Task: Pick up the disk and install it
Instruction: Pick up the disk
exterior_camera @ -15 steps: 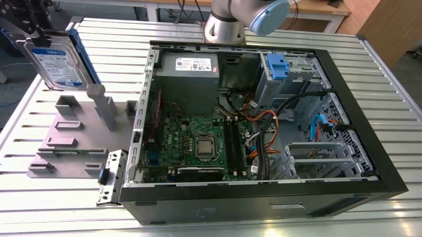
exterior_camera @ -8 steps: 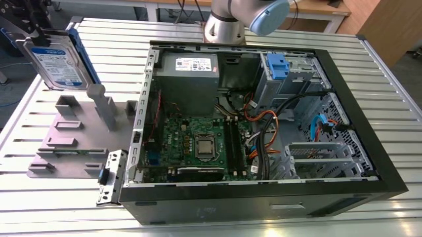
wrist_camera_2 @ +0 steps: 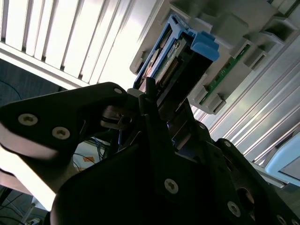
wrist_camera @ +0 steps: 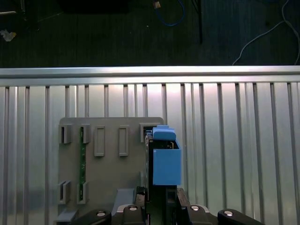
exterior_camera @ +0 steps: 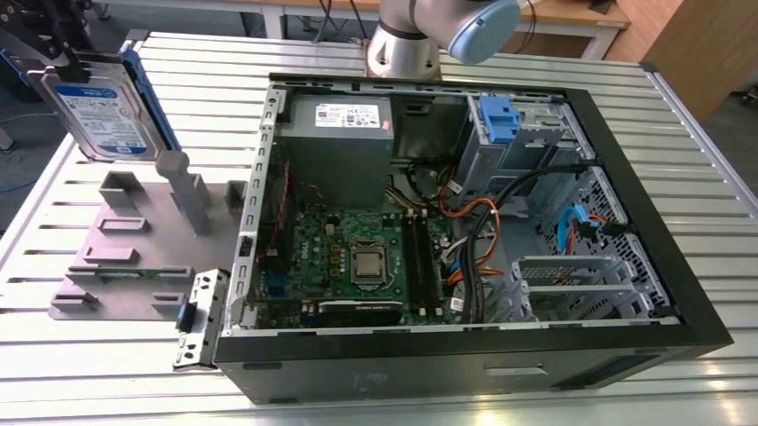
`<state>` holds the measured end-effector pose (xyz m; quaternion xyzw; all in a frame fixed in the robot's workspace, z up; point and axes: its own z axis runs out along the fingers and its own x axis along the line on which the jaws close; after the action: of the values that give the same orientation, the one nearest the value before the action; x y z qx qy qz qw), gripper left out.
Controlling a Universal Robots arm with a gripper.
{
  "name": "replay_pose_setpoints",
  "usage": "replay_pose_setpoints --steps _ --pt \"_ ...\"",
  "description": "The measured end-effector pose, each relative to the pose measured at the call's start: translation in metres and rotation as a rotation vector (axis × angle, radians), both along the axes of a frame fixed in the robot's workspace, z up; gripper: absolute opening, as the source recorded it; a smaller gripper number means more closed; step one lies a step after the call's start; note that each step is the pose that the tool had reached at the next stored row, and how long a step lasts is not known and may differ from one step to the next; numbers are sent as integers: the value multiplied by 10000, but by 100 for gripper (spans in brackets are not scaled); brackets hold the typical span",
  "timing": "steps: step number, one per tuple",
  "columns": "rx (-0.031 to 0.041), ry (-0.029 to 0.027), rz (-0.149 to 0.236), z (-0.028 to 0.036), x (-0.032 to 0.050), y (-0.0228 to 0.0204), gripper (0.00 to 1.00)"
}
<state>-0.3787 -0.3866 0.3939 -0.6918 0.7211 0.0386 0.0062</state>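
Most of the claw (exterior_camera: 67,53) is cut off by the top corner of the exterior view, where dark parts of it are seen above the disk (exterior_camera: 109,111). In the first wrist view its fingertips are hidden behind the disk's edge, and in the second wrist view much of the disk is masked by the dark fingers (wrist_camera_2: 70,112) in front. The disk's lower edge is clear of the grey holder (exterior_camera: 137,257). The claw is closed narrowly on the disk, which is gripped at its upper end, with the fingers set on either side of it. The disk is held upright, its label turned toward the exterior view, and its blue bracket (wrist_camera: 166,161) is seen end-on in the first wrist view. It is placed at the exterior view's far left, over the holder's far edge. It is well apart from the open case (exterior_camera: 474,222), which stands on the slatted surface (exterior_camera: 71,373) toward the exterior view's right. The arm's base (exterior_camera: 409,44) is seen behind the case.
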Motion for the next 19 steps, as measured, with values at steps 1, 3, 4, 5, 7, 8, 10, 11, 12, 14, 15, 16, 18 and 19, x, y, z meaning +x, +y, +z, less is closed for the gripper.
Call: replay_pose_setpoints --steps 1,3,4,5,7,8,10,11,12,14,15,16,18,19 --pt "0 0 0 8 0 0 35" --pt "1 -1 0 31 0 0 35" --pt "1 -1 0 47 0 0 35" --pt "0 -1 0 65 0 0 35" --pt "2 -2 0 105 0 0 35" --pt "2 -3 0 127 0 0 35" --pt "1 -1 0 172 0 0 35" --pt "1 -1 0 198 0 0 35" --pt "1 -1 0 221 0 0 35" --pt "2 -2 0 255 0 0 35" --pt "2 -3 0 266 0 0 35" --pt "2 -3 0 277 0 0 35" --pt "1 -1 0 292 0 0 35" --pt "2 -3 0 292 0 0 35"
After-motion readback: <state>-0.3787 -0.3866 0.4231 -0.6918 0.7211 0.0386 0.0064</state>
